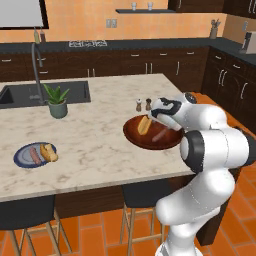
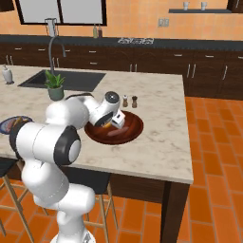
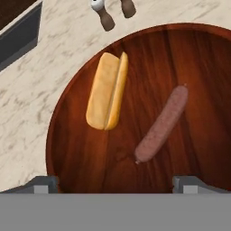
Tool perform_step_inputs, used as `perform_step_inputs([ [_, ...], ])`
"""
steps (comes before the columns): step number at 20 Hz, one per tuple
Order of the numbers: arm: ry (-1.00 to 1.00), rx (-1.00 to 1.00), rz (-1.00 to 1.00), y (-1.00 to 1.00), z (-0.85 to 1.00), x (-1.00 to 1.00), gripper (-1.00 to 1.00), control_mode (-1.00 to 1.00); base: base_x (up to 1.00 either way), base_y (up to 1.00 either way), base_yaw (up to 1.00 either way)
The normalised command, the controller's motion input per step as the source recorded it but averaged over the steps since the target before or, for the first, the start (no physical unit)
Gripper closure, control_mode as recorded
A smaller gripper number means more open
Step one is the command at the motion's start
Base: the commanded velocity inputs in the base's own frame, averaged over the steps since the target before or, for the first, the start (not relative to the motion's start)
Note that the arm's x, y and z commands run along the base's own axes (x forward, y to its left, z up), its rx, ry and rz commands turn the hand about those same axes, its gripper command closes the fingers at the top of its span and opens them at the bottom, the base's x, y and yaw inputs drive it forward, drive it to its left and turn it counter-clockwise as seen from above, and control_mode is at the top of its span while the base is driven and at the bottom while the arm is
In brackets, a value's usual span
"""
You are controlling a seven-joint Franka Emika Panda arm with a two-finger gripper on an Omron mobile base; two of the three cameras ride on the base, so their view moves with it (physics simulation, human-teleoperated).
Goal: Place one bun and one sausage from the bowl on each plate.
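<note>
Bun (image 3: 107,91) lies left of the sausage (image 3: 161,125), apart from it, both inside the brown bowl (image 3: 72,158) on the counter. The gripper (image 3: 115,182) hovers above, fingers spread wide; it should centre over one item and straddle its narrow width.

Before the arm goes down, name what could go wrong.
The gripper hangs open over bare wood in the bowl, between bun and sausage; a straight descent may catch neither. The round sausage could roll away. The shakers stand near the rim and could get knocked.
</note>
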Motion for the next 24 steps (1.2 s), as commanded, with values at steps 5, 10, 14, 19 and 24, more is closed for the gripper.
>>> perform_step_inputs([
  [5, 0.00, 0.00, 0.03, 0.00, -0.28, 0.51, -1.00, -1.00, 0.00, 0.00, 0.00],
  [10, 0.00, 0.06, 0.07, 0.00, -0.35, 0.60, -1.00, -1.00, 0.00, 0.00, 0.00],
  [14, 0.01, 0.07, 0.06, 0.00, -0.38, 0.47, -1.00, -1.00, 0.00, 0.00, 0.00],
  [19, 0.01, 0.04, 0.02, 0.00, -0.27, 0.35, -1.00, -1.00, 0.00, 0.00, 0.00],
  [24, 0.05, 0.01, 0.01, 0.12, -0.21, 0.31, -1.00, -1.00, 0.00, 0.00, 0.00],
])
